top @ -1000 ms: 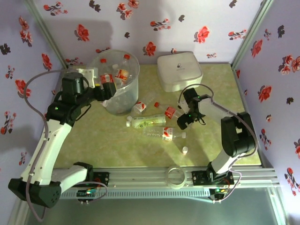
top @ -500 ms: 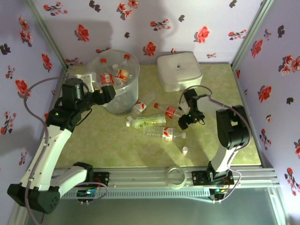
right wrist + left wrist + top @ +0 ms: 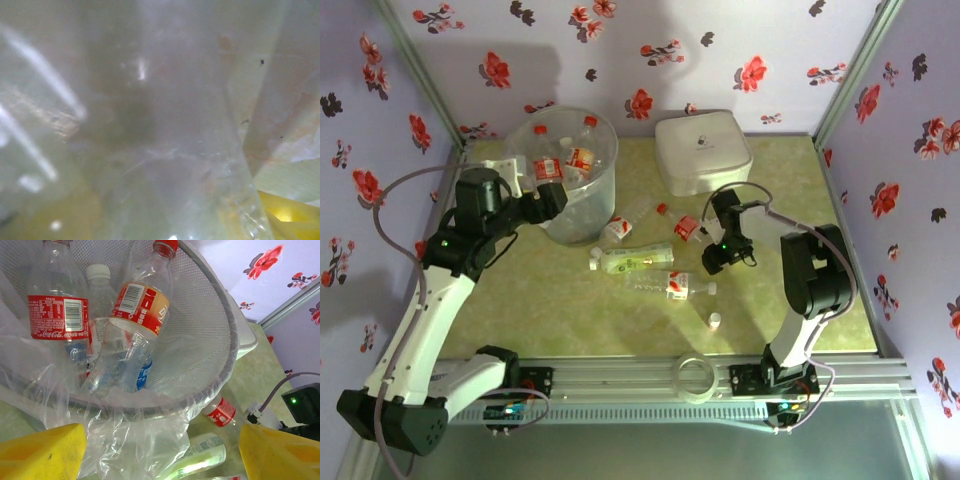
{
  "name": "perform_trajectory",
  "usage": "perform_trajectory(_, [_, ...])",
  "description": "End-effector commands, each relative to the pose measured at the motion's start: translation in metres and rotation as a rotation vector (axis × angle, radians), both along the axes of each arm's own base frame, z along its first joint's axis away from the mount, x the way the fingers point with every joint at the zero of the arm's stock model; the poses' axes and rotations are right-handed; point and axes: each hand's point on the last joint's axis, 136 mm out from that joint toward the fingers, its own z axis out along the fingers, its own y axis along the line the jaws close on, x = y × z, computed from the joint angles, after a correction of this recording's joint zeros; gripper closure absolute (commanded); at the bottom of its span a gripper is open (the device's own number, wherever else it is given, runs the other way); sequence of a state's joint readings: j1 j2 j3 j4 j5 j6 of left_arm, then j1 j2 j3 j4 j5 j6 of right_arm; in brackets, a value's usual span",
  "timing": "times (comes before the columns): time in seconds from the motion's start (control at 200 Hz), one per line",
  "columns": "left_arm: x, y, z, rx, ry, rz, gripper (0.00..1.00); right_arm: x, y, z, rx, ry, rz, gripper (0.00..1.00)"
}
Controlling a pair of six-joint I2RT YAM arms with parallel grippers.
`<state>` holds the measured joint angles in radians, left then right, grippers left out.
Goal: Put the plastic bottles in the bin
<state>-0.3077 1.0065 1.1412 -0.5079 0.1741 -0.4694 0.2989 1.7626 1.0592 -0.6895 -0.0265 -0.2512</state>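
A: Biggest first. What carries everything?

B: One surface, flat, matt, mottled yellow-green, set between walls papered in lilac with red and dark flowers.

A: And the bin?

B: One bin, round, translucent plastic, wider at the rim, at the far left of the surface. The left wrist view shows a fine mesh texture on its wall and a crinkled clear bag liner spilling over the rim.

A: Next?

B: One white box, rounded-square, smooth, lidded, at the far middle, apart from the bin.

A: Bottles?

B: Seven that I can count, all clear plastic. Three are in the bin: a Coca-Cola bottle with a red label, a white-capped bottle, and an orange-label bottle with a red cap. A blue label patch lies beneath them, and I cannot tell whose it is. Four lie on the surface: a short bottle near the bin's foot, a green-label bottle, a red-and-white-label bottle, and a red-capped bottle.

A: Grippers?

B: Two, with yellow fingers. The left gripper hangs just outside the bin's rim, jaws wide apart, holding nothing. The right gripper stands at the base end of the red-capped bottle. Its wrist view has clear bottle wall pressed close and one yellow finger at lower right. Whether it has closed on the bottle, I cannot tell.

A: Smallest?

B: One clear ring on the front rail, then one loose white cap near the front edge.
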Motion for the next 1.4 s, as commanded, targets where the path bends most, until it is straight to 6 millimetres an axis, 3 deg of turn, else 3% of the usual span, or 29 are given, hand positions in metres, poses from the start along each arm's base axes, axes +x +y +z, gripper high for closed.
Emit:
perform_trajectory(0.0, [0.003, 0.0, 0.007, 0.004, -0.032, 0.008, 0.19, 0.014, -0.004, 0.014, 0.004, -0.095, -0.039, 0.37])
perform_trajectory(0.28, [-0.001, -0.001, 0.022, -0.023, -0.062, 0.006, 0.19, 0.008, -0.012, 0.049, 0.018, -0.18, -0.114, 0.41])
perform_trajectory(0.46, [0.001, -0.024, 0.044, -0.186, -0.099, -0.046, 0.17, -0.002, -0.004, 0.085, 0.142, -0.282, -0.206, 0.44])
perform_trajectory(0.67, [-0.003, -0.1, 0.075, -0.319, -0.15, -0.241, 0.1, -0.008, 0.05, 0.153, 0.545, -0.473, -0.289, 0.43])
perform_trajectory(0.81, [-0.008, -0.16, 0.081, -0.336, -0.148, -0.368, 0.06, -0.019, 0.081, 0.188, 0.721, -0.544, -0.273, 0.42])
perform_trajectory(0.92, [-0.005, -0.197, 0.073, -0.359, -0.123, -0.435, 0.03, -0.028, 0.11, 0.216, 0.895, -0.548, -0.232, 0.42])
perform_trajectory(1.03, [0.0, -0.218, 0.061, -0.338, -0.102, -0.463, 0.01, -0.036, 0.132, 0.231, 0.988, -0.524, -0.182, 0.41])
perform_trajectory(1.185, [0.01, -0.23, 0.042, -0.318, -0.065, -0.462, 0.0, -0.048, 0.155, 0.246, 1.039, -0.506, -0.096, 0.4])
perform_trajectory(1.395, [0.011, -0.243, 0.041, -0.358, -0.066, -0.494, 0.0, -0.054, 0.172, 0.251, 1.081, -0.467, -0.052, 0.4])
